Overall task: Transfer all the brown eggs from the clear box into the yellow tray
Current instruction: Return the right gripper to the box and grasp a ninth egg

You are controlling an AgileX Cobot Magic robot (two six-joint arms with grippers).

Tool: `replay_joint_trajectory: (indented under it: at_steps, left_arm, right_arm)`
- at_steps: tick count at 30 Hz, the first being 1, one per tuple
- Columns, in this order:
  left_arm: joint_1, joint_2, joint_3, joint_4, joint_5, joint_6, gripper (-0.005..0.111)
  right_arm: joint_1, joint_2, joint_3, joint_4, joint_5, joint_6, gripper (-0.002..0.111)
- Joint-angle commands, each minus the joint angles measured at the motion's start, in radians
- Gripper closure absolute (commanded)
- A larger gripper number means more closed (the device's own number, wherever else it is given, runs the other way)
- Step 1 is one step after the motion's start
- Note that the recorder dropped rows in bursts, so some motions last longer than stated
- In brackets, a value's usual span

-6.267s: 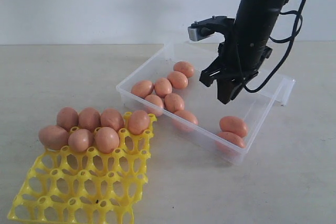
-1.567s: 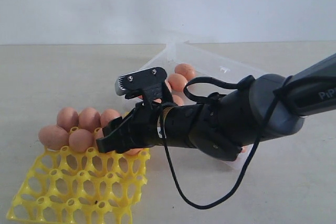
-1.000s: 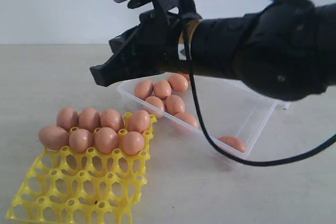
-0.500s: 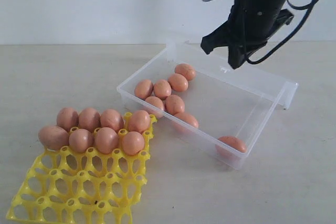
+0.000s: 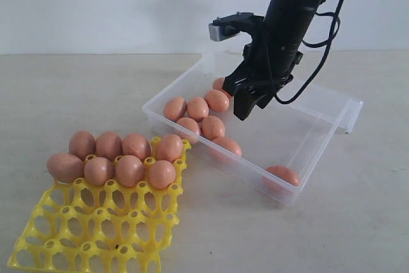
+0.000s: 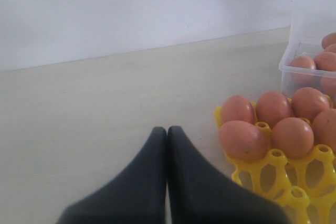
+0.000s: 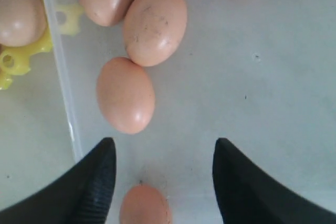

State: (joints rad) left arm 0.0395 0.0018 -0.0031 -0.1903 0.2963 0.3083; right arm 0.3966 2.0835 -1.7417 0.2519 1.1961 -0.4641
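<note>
On your left, the left gripper (image 6: 167, 132) has its fingers pressed together, empty, near the yellow tray (image 5: 96, 222) holding eight brown eggs (image 5: 130, 169), while your right gripper (image 5: 248, 108) hangs spread wide over the clear box (image 5: 287, 135), one egg (image 7: 144, 205) lying below the gap between its fingers.

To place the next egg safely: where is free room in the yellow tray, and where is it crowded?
Free: near cups of the yellow tray, bordered behind by eight brown eggs. Crowded: those two far rows.
</note>
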Motion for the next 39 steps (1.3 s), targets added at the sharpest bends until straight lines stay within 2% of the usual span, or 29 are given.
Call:
replay_joint_trajectory:
  at_steps: [1,6,10,16,39]
  left_arm:
    - [-0.006,-0.002,0.003,0.001,-0.008,0.005,0.111]
    - [-0.006,-0.002,0.003,0.001,-0.008,0.005,0.111]
    - [-0.006,-0.002,0.003,0.001,-0.008,0.005,0.111]
    - [-0.006,-0.002,0.003,0.001,-0.008,0.005,0.111]
    - [-0.006,-0.002,0.003,0.001,-0.008,0.005,0.111]
  right_arm:
    - [-0.004,0.033,-0.003,0.006,-0.027,-0.035,0.054]
    - [-0.004,0.063,-0.003,0.060,-0.022,-0.210,0.054]
    - [-0.004,0.090,-0.003,0.079,-0.025,-0.273,0.054]
    - [-0.004,0.115,-0.003,0.123,-0.080,-0.284,0.054]
    - [-0.004,0.124,-0.003,0.210,-0.048,-0.383,0.054]
